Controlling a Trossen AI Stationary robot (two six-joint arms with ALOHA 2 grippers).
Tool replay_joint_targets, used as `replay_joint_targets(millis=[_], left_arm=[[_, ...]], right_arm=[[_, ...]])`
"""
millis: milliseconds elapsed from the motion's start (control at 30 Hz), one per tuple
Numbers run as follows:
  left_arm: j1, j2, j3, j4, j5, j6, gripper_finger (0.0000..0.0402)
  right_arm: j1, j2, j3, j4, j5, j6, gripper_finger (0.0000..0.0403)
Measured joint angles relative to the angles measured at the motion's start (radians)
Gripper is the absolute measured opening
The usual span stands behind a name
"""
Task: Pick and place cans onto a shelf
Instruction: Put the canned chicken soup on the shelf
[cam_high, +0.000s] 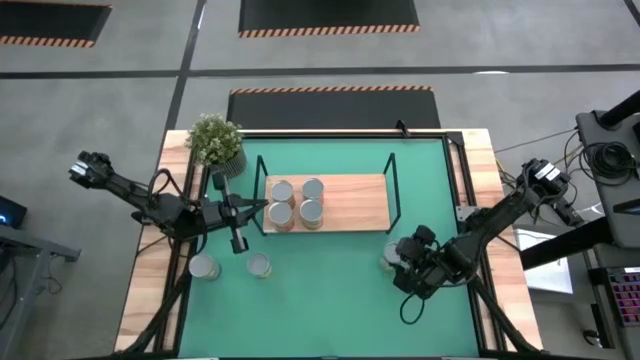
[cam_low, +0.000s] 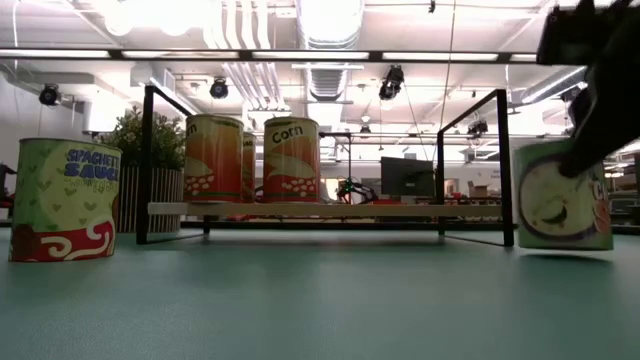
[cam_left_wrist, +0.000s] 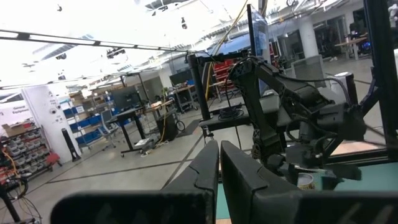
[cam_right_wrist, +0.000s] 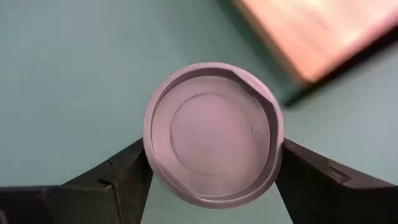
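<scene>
The right claw (cam_right_wrist: 211, 171) clasps a can (cam_right_wrist: 212, 134) from above, its two dark fingers (cam_right_wrist: 118, 177) pressed against opposite sides of the round grey lid, at the right front of the green surface (cam_high: 330, 290). In the overhead view this can (cam_high: 392, 256) sits just off the shelf's right front corner, under the right arm; in the table-level view it (cam_low: 562, 195) hangs a little clear of the mat.

The shelf (cam_high: 350, 200), a wooden board in a black wire frame, stands at the middle of the surface. Four cans (cam_high: 297, 203) cluster in a square on its left end; one at table level reads "Corn" (cam_low: 291, 160).

Two more cans rest on the mat left of centre, in front of the shelf: one (cam_high: 204, 266) nearer the left edge, the other (cam_high: 259, 264) just beside it. The nearer reads "Spaghetti Sauce" (cam_low: 64, 200).

The left claw (cam_high: 240, 213) hovers beside the shelf's left end, fingers (cam_left_wrist: 249, 180) pressed nearly together and grasping nothing. A potted plant (cam_high: 215, 140) stands at the rear left corner.
</scene>
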Motion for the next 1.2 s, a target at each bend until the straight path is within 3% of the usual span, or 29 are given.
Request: replay_joint_targets(millis=[167,433,833,1200], left_arm=[[0.000,0.000,0.000,0.001,0.000,0.000,0.0000],[0.000,0.000,0.000,0.006,0.000,0.000,0.0000],[0.000,0.000,0.000,0.007,0.000,0.000,0.0000],[0.000,0.001,0.000,0.006,0.000,0.000,0.0000]], right_arm=[[0.000,0.013,0.039,0.154,-0.023,-0.113,0.0276],[-0.032,0.085,0.198,0.172,0.057,-0.305,0.0277],[-0.242,0.219,0.409,0.113,0.048,-0.648,0.0277],[-0.469,0.216,0.375,0.118,-0.073,-0.781,0.0278]])
